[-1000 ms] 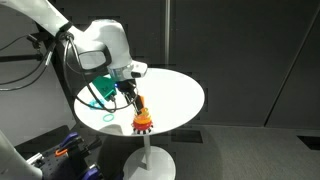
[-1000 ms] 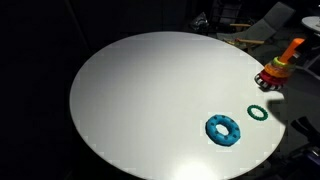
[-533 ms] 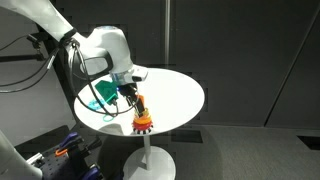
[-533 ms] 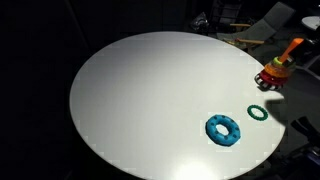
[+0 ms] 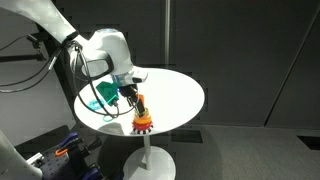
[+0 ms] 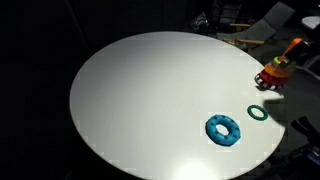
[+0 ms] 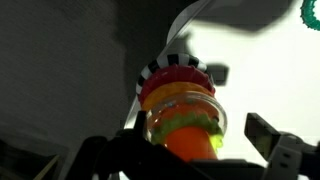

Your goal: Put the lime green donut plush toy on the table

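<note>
A round white pedestal table (image 6: 130, 90) carries a ring-stacking toy (image 6: 275, 68) at its rim at about 2 o'clock in an exterior view, its orange tip rising above a red base. No bowl, box or tray shows on the table; the stacking toy is the only thing that holds others. In the wrist view the stack reads from the outside in as a black-and-white striped ring (image 7: 150, 75), a red ring (image 7: 175, 78), an orange ring (image 7: 180, 100), then the lime green donut plush toy (image 7: 190, 122), which shows as a green band threaded on the post with orange on either side of it. So the lime green donut sits on the stack, not on the tabletop. The white arm's gripper (image 5: 136, 100) hangs directly over the post, and the wrist view shows its dark fingers (image 7: 275, 140) spread to either side of the stack; the one at 3 o'clock stands clear of the rings with white tabletop between, so the jaws are apart and grip nothing. Lying flat on the table, a blue plush donut (image 6: 224, 130) rests at about 4 o'clock near the edge, and a small dark green ring (image 6: 259, 113) lies just beside it, between it and the stacking toy.
</note>
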Motion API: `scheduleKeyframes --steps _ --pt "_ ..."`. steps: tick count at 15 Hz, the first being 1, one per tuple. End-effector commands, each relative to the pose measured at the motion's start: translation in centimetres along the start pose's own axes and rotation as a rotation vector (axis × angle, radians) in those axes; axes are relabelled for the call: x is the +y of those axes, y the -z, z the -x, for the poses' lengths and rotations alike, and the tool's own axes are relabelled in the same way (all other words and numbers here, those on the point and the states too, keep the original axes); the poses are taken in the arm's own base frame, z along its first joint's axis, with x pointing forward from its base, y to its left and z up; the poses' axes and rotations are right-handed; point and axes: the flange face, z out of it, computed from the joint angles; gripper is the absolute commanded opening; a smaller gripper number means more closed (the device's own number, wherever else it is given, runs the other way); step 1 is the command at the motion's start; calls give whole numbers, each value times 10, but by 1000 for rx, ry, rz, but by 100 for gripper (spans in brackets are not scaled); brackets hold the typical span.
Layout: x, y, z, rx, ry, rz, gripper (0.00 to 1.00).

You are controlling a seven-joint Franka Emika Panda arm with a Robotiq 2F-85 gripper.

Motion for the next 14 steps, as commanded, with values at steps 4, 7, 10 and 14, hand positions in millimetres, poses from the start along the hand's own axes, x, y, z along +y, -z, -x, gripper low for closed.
scheduleKeyframes --steps 4,7,10,14 --pt "1 1 -9 16 -28 -4 68" --pt "1 1 -10 17 -32 -4 61" --pt "2 4 -11 18 -36 -7 38" --pt "3 14 -15 27 -46 -16 38"
